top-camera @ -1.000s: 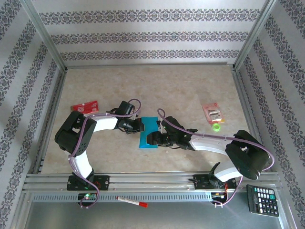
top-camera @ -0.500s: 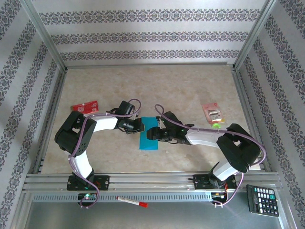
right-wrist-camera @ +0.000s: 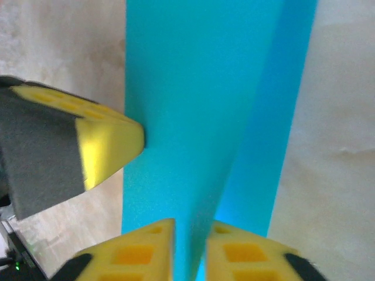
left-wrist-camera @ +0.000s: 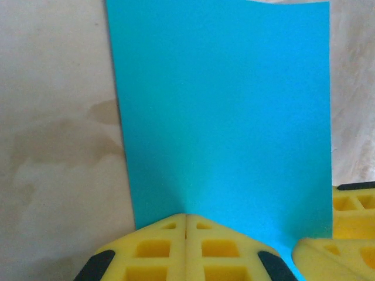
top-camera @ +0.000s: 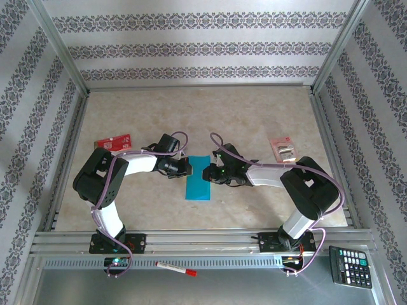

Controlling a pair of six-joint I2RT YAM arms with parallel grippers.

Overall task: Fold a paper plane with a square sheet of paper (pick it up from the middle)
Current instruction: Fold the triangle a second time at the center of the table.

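The square sheet of paper point(top-camera: 198, 178) lies mid-table as a narrow teal-blue folded strip. My left gripper point(top-camera: 185, 167) is at its far left corner. In the left wrist view that gripper point(left-wrist-camera: 186, 215) has its jaws pressed together on the near edge of the sheet point(left-wrist-camera: 222, 111). My right gripper point(top-camera: 207, 173) comes in from the right. In the right wrist view its jaws point(right-wrist-camera: 190, 225) stand a narrow gap apart, with a raised fold of the sheet point(right-wrist-camera: 199, 129) filling it. A left finger point(right-wrist-camera: 108, 140) touches the sheet's left edge.
A red-and-white card point(top-camera: 113, 141) lies far left and a small packet point(top-camera: 283, 150) to the right. A calculator point(top-camera: 348, 265) and a red-tipped marker point(top-camera: 177, 269) sit on the near metal rail. Aluminium frame posts and rails border the table.
My right gripper has slid from the sheet's near end up toward its far end and its jaws have narrowed onto the fold. The lifted flap has dropped. The left arm stayed put.
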